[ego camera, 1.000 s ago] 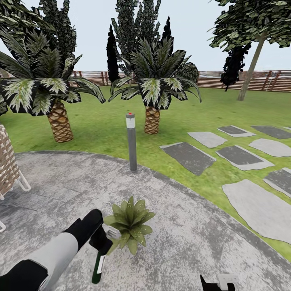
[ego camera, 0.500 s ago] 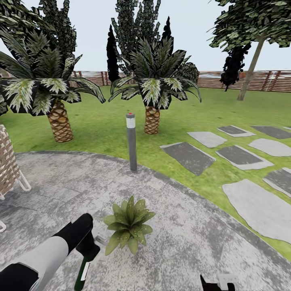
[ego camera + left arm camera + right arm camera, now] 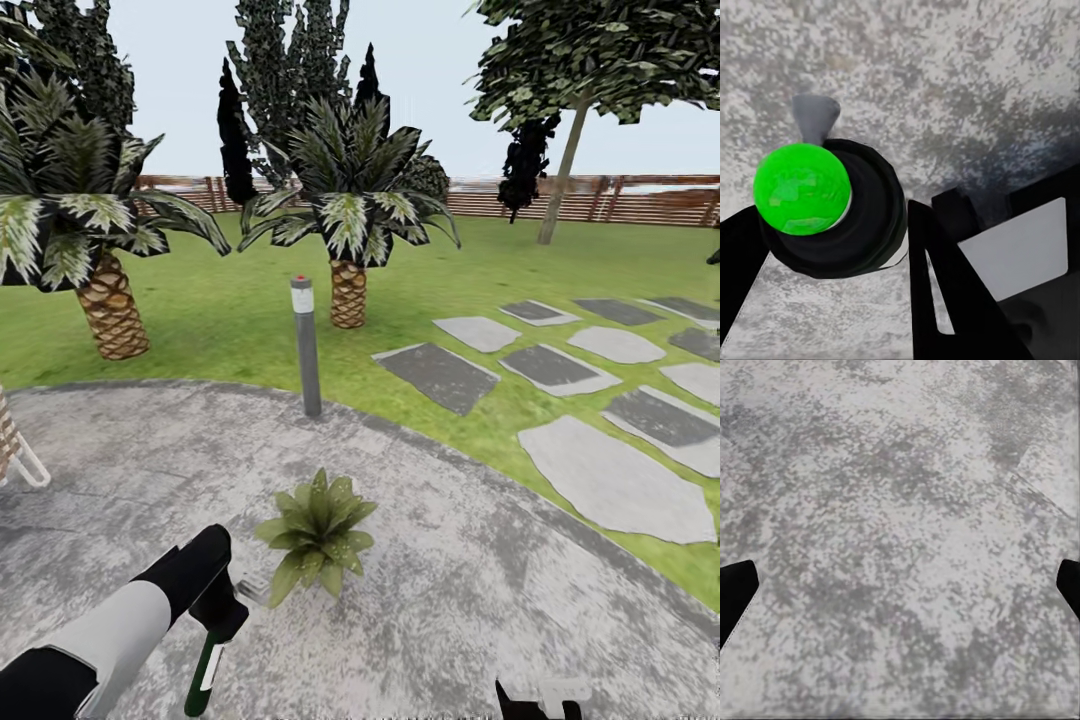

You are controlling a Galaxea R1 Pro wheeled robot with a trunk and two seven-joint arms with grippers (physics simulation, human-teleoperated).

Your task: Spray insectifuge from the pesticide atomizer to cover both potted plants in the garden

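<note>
Your left end effector (image 3: pixel 222 612) is closed around the pesticide atomizer (image 3: pixel 203 673) and holds it over the grey patio (image 3: pixel 450 600). The bottle hangs down from the grip, low at your left side. In the left wrist view you see the bottle's round end as a bright green spot (image 3: pixel 802 189), with a black finger (image 3: pixel 952 292) pressed next to it.

One potted plant (image 3: pixel 315 533) sits on the patio just to the right of the bottle, near but not touching it.

Your right end effector (image 3: pixel 900 585) is spread wide over bare patio stone and holds nothing.

A grey lamp post (image 3: pixel 305 345) stands at the patio edge. Behind it are grass (image 3: pixel 230 310), stepping stones (image 3: pixel 610 480), palms (image 3: pixel 345 215) and a brown fence (image 3: pixel 620 200).
</note>
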